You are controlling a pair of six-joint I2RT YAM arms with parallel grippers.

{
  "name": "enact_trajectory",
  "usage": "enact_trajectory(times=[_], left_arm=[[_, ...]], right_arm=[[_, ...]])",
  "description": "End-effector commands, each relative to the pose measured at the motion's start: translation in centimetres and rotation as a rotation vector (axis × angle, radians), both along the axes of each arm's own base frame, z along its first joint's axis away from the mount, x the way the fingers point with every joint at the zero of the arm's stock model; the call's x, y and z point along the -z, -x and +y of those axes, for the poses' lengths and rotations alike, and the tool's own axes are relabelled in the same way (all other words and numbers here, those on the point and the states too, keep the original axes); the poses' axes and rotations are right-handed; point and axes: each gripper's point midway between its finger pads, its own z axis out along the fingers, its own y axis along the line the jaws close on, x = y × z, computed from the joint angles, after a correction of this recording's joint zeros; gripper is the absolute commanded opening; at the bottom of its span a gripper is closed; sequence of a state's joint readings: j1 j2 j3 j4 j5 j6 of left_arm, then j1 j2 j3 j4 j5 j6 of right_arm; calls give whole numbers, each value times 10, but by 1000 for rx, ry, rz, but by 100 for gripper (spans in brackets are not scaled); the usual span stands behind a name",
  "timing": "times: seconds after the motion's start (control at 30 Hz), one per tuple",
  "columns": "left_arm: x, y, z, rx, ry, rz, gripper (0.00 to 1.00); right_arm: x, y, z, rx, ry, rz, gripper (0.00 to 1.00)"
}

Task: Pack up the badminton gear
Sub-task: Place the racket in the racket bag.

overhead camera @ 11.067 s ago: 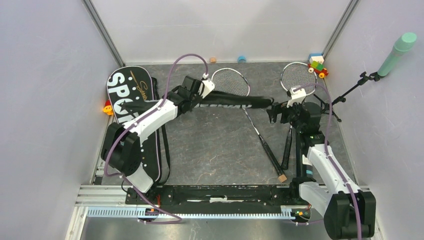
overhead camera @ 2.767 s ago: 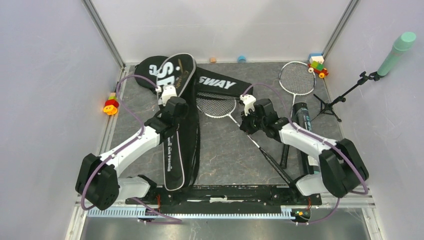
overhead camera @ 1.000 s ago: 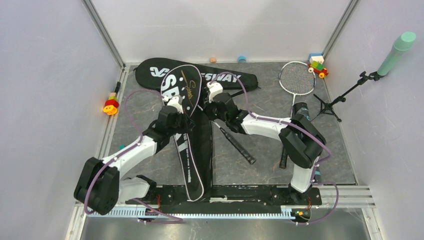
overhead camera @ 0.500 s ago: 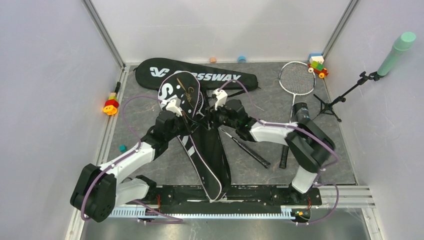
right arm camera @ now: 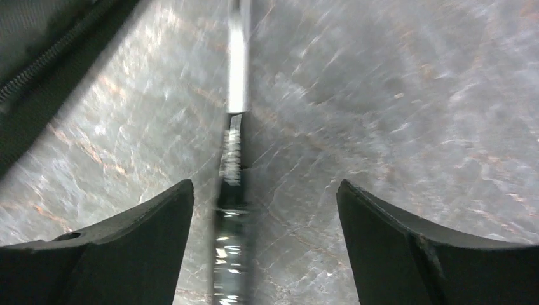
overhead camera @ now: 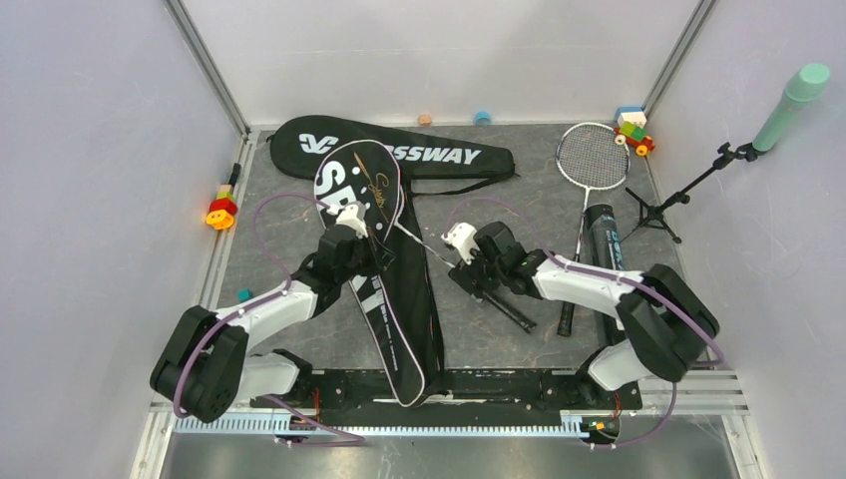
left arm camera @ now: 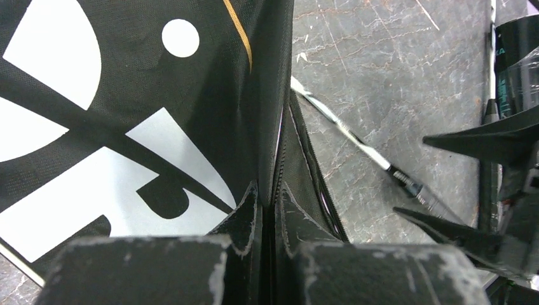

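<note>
Left gripper [left arm camera: 270, 200]: pinched tight on the zip edge of the SPORT bag [overhead camera: 399, 309], holding the flap up.
SPORT bag, risk: it lies slantwise from near the back of the worktop to the near edge. If your pinch slips off the thin hem, the flap drops and the mouth closes on the racket.
Racket [overhead camera: 511, 309], risk: the bag hides its head, so you cannot tell whether the head is inside the opening or only under the flap. The shaft and handle trail out to the right across the worktop [overhead camera: 479, 344]. Push on the handle at an angle and the frame will likely catch the zip teeth, or the bag will skate along with it.
Right gripper [right arm camera: 264, 187]: jaws wide, straddling the shaft and gripping nothing. The shaft sits off-centre between them, so closing here could flick it sideways.
Second racket [overhead camera: 593, 155] and tube [overhead camera: 603, 235], risk: both lie toward the right edge, close to your right arm's elbow, and a wide swing could knock them.
Bag material: limp woven black fabric, white lettering, toothed zip, teardrop outline.
Racket material: thin glossy shaft, slick, thickening into a wrapped black grip.
Worktop: grey stone-patterned, smooth, slightly shiny, so there is little friction.
Tube: a long, rigid black cylinder that will probably roll.
</note>
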State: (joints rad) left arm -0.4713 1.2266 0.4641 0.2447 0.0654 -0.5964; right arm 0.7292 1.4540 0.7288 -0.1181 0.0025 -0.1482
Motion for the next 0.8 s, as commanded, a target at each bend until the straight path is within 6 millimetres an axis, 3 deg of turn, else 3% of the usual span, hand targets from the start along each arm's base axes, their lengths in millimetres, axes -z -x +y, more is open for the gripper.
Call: enact_trajectory(times=[0.0, 0.1, 0.17, 0.27, 0.33, 0.43, 0.6, 0.77], left_arm=[[-8, -9, -6, 32, 3, -67, 2], [-6, -9, -5, 28, 2, -62, 2], [-6, -10, -5, 24, 0, -62, 2], [-5, -13, -6, 21, -1, -59, 2], [-4, -13, -9, 31, 5, -53, 2], [-4, -11, -18, 66, 16, -41, 2], [2, 5, -39, 157, 8, -15, 2], [-1, 19, -51, 189, 20, -12, 2]], right_arm=[[23, 10, 0, -106, 99, 87, 84], [37, 24, 7, -153, 83, 173, 77], [48, 39, 9, -167, 62, 244, 66], [53, 48, 6, -118, 47, 297, 28], [42, 46, 16, -82, -16, 295, 15], [4, 33, 49, -38, -195, 270, 1], [-61, 27, 109, -75, -487, 250, 0], [-89, 23, 142, -46, -663, 303, 0]])
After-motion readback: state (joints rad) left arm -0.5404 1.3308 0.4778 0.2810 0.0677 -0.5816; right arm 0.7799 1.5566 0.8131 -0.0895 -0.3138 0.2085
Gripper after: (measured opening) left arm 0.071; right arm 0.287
